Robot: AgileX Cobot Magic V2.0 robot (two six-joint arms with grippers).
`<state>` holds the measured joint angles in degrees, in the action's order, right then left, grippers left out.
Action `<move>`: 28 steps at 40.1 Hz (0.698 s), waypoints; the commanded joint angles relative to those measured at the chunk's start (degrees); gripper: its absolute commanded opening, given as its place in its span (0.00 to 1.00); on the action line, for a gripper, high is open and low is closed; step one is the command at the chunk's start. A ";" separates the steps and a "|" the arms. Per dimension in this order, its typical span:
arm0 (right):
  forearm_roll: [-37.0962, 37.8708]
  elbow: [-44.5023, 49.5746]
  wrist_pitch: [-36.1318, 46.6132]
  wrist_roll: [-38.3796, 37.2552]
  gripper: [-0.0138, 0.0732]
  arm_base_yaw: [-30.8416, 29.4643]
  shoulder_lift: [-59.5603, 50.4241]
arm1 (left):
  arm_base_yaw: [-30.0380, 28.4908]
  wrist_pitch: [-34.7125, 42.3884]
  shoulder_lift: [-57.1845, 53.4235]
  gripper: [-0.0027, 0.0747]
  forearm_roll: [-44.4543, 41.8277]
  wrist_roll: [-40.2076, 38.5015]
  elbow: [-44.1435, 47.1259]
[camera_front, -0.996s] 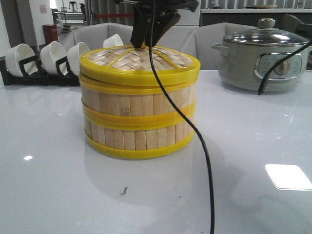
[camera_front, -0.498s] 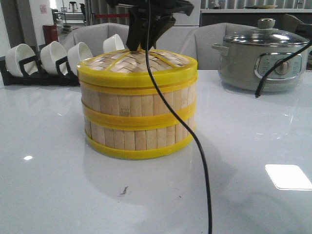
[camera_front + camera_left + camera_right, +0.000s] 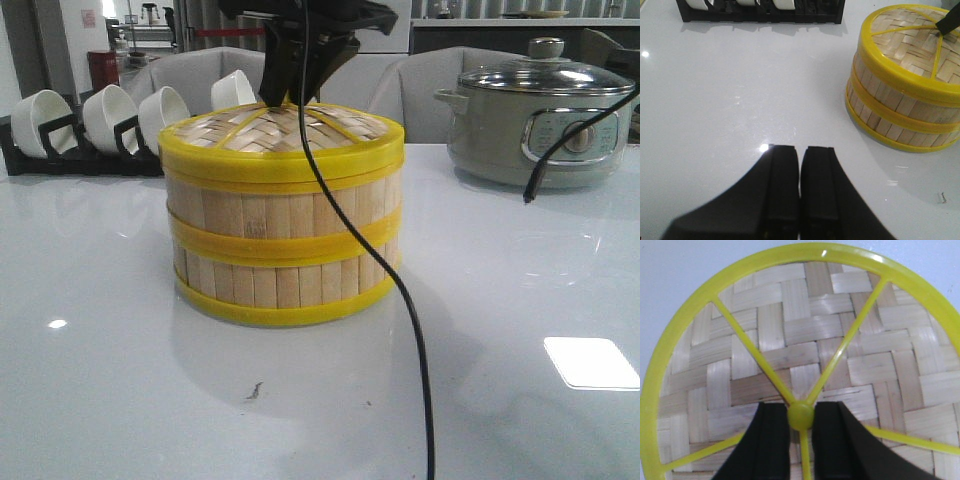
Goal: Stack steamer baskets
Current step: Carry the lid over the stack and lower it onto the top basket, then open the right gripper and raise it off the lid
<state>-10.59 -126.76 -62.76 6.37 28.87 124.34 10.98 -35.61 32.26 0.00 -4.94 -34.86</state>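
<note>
Gripping lid (image 3: 290,135) knob (image 3: 801,416), right jaws sit atop stacked steamer baskets (image 3: 283,240); left jaws closed, empty.

Grey chairs (image 3: 190,70) line the glossy white table's (image 3: 520,300) far edge.

Left gripper (image 3: 800,190) sits high over the white table (image 3: 740,100), fingers (image 3: 782,185) pressed together, only a thin seam between them. Off at two o'clock stand the baskets (image 3: 900,107), one stacked on the other, woven lid (image 3: 912,45) on top. A dark tip (image 3: 949,22), probably the other gripper, touches the lid. A black rack (image 3: 760,12) stands at twelve.
</note>
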 commanded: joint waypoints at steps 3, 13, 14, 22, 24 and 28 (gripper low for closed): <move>-1.04 -2.03 4.69 0.35 0.59 -0.07 -3.74 | 0.43 4.44 0.13 0.16 0.00 -0.64 -1.69; 2.17 -2.03 5.78 0.35 0.60 -0.65 -4.56 | 0.43 4.44 0.13 0.16 0.00 -0.64 -1.69; 2.36 -2.03 5.78 0.35 0.60 -0.94 -4.84 | 0.43 4.44 0.13 0.16 0.00 -0.64 -1.69; 2.41 1.74 9.27 0.30 0.60 -5.03 -11.66 | 0.43 4.44 0.13 0.16 0.00 -0.64 -1.69; 2.41 5.00 11.68 0.30 0.60 -6.71 -14.73 | 0.43 4.44 0.13 0.16 0.00 -0.64 -1.69; 2.35 13.04 17.25 0.30 0.60 -9.59 -21.55 | 0.43 4.44 0.13 0.16 0.00 -0.64 -1.69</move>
<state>-8.18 -117.63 -53.08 6.37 21.62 111.66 10.98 -35.61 32.26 0.00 -4.94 -34.86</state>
